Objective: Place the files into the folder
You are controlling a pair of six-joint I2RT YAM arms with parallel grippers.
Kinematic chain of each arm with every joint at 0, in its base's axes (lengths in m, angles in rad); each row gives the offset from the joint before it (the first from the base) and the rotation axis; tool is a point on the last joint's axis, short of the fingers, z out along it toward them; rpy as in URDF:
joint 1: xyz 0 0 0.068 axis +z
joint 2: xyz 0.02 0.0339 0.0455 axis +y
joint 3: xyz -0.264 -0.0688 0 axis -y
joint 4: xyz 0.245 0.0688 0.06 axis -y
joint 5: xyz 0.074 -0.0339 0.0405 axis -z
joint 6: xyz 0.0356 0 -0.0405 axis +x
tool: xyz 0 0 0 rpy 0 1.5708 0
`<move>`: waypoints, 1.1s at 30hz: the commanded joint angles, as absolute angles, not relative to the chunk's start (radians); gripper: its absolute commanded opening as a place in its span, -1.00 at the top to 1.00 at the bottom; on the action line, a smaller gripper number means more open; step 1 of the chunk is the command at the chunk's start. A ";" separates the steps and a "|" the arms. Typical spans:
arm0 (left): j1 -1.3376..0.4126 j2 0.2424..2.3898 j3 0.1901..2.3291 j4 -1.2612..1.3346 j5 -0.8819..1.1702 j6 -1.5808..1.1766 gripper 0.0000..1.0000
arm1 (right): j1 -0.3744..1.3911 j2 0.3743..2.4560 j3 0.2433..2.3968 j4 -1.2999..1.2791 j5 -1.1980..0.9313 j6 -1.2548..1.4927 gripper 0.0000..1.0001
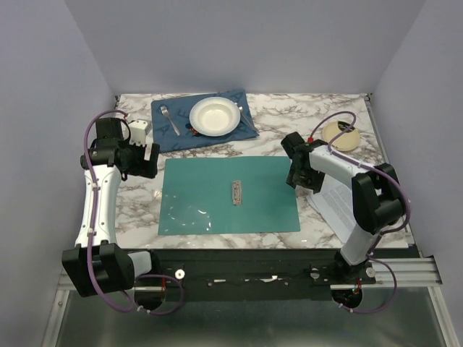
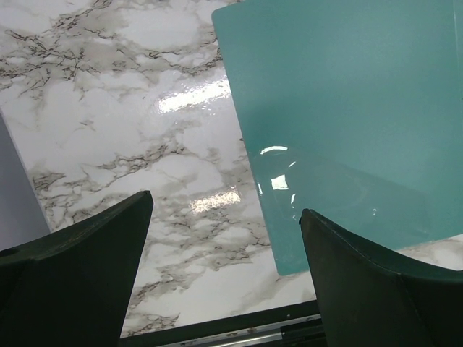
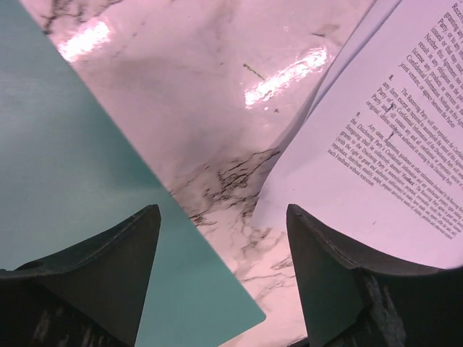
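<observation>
Teal plastic, the folder (image 1: 228, 195) lies spread flat on the marble table (image 1: 137, 210) in the lower middle of the overhead view, with a small metal clip (image 1: 236, 193) at its centre. By its right edge the right gripper (image 3: 224, 213) hangs over bare marble, jaws apart and holding nothing. The files (image 1: 331, 206), white printed sheets, lie just right of the folder, partly under that arm. Left of the folder, the left gripper (image 2: 224, 210) stands wide apart and empty. Farther back, a dark blue placemat (image 1: 163, 141) carries a fork (image 1: 168, 118) and a white bowl (image 1: 214, 116). A cream round object (image 1: 341, 135) sits at upper right.
</observation>
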State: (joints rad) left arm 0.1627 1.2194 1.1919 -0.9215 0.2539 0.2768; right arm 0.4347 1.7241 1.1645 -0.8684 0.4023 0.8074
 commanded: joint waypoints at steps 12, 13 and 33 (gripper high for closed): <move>0.169 1.201 1.183 -0.919 0.239 0.305 -0.98 | 0.361 1.770 1.120 -0.890 0.459 0.767 -0.34; 0.169 1.203 1.181 -0.917 0.239 0.304 -0.98 | 0.356 1.769 1.111 -0.887 0.454 0.765 -0.32; 0.169 1.197 1.152 -0.893 0.229 0.301 -0.98 | 0.347 1.720 1.052 -0.842 0.391 0.749 0.38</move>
